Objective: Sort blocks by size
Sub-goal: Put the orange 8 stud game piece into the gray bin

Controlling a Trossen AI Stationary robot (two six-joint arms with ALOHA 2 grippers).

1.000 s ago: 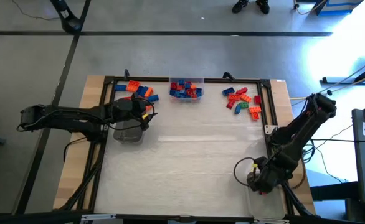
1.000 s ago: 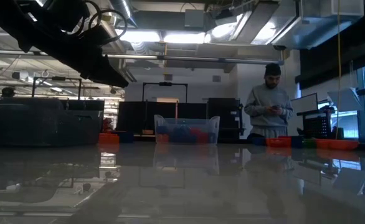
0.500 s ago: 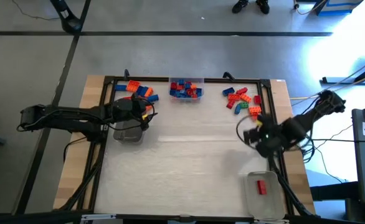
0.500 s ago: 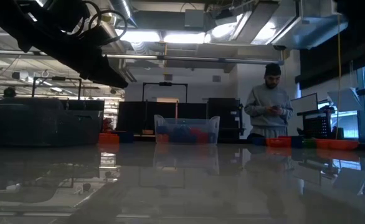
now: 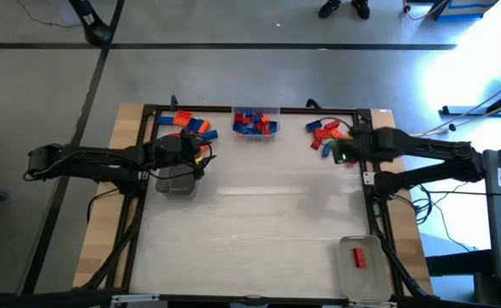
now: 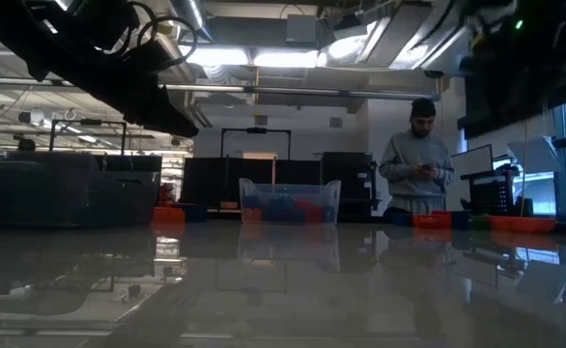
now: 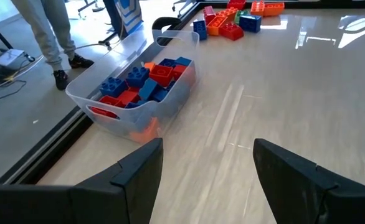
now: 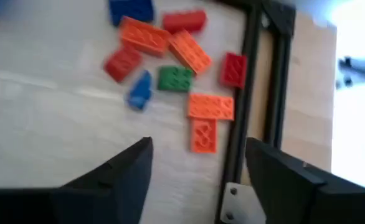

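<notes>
Loose blocks lie in a pile at the far right (image 5: 327, 135); the right wrist view shows orange (image 8: 210, 107), red (image 8: 234, 68), green (image 8: 174, 79) and blue (image 8: 139, 91) ones flat on the table. Another pile lies at the far left (image 5: 191, 124). More blocks fill a clear tray at the far middle (image 5: 256, 121), also in the left wrist view (image 7: 139, 87). My right gripper (image 8: 198, 168) is open and empty, just on the near side of the right pile (image 5: 346, 154). My left gripper (image 7: 207, 174) is open and empty at the far left (image 5: 197, 159).
A clear tray (image 5: 359, 267) at the near right holds one red block (image 5: 358, 257). Another clear tray (image 5: 175, 182) stands under my left arm. A black frame (image 5: 372, 154) runs round the table. A person (image 6: 416, 164) stands beyond the far edge.
My right gripper has swung up from over the near right tray and gone toward the table's far edge, to the right pile. One red block shows lying in that tray where the gripper was.
</notes>
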